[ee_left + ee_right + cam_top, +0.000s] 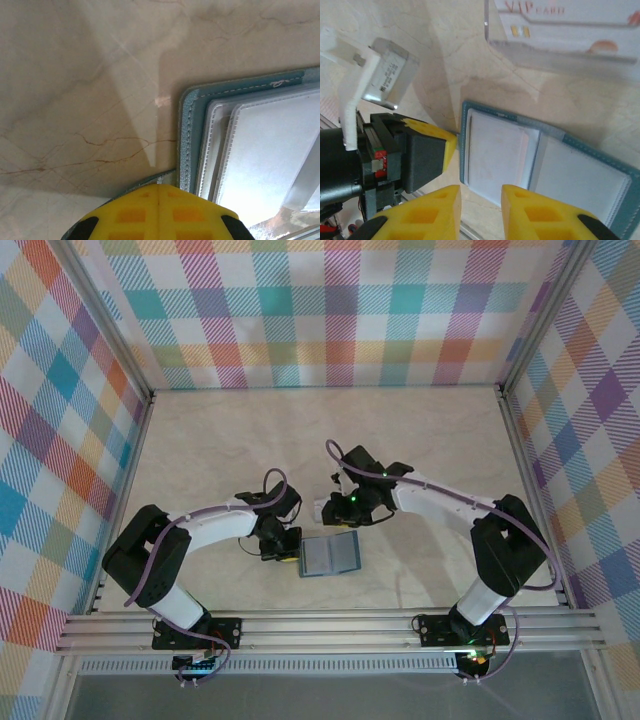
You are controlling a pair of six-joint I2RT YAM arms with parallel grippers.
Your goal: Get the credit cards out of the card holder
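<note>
card holder: open flat
left gripper: closed, tips at card holder's left edge
right gripper: fingers slightly parted, empty, above card holder
whitish card: outside card holder

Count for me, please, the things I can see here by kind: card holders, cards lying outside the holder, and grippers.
card holder: 1
card outside the holder: 1
grippers: 2 (left gripper, right gripper)
Total: 4
</note>
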